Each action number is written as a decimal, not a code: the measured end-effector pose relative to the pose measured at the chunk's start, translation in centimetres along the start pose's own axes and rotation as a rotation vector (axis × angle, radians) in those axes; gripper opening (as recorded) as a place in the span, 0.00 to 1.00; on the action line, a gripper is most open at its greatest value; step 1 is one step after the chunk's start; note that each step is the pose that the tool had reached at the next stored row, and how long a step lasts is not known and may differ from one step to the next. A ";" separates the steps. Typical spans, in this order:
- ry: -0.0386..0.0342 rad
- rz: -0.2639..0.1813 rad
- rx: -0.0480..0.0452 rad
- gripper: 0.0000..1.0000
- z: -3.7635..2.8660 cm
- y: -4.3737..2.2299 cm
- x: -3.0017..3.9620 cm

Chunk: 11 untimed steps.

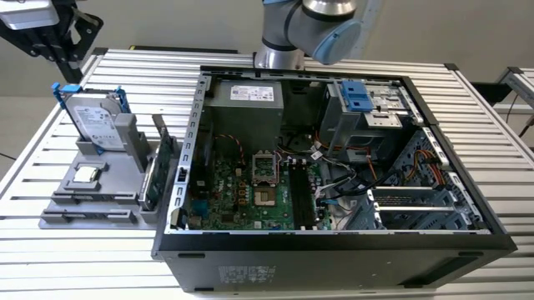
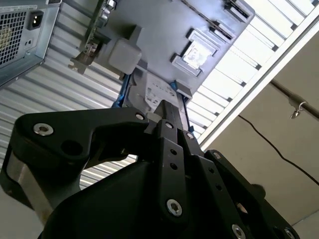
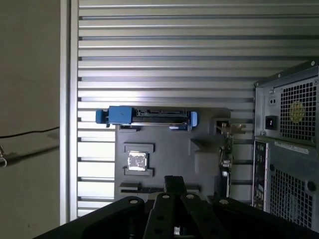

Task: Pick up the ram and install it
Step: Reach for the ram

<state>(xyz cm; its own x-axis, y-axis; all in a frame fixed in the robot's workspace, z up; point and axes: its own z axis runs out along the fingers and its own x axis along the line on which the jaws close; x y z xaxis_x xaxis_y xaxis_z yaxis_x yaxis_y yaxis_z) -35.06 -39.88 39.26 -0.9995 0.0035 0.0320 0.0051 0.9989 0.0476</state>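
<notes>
Exterior view: my gripper [image 1: 65, 50] hangs at the exterior view's far left, above the grey holder [image 1: 112, 187]. The ram [image 1: 94, 199], I judge, stands edge-up in the holder's near slot.

Second wrist view: jaws pressed together, empty. First wrist view: likewise.

The ram looks light, stiff and fragile, so I'd pinch its flat faces mid-length.

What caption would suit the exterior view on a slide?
Open computer case on a slatted table, with a hard drive standing in a gray parts holder at the exterior view's left.
</notes>
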 end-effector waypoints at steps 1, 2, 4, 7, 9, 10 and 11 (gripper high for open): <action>-0.0001 -0.001 -0.0001 0.00 0.01 0.00 0.10; 0.0000 -0.001 0.0000 0.00 0.01 0.00 0.14; 0.0001 -0.001 0.0000 0.00 0.01 0.00 0.14; 0.0000 -0.001 0.0000 0.00 0.01 0.00 0.17; 0.0001 -0.001 0.0000 0.00 0.01 -0.05 0.19; 0.0000 -0.001 0.0000 0.00 0.00 -0.10 0.20; 0.0001 -0.001 0.0000 0.00 0.00 -0.19 0.20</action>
<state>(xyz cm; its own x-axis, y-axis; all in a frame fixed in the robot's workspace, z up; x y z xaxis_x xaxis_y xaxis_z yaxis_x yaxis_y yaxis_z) -35.26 -40.06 39.26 -0.9995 0.0023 0.0320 0.0038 0.9989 0.0476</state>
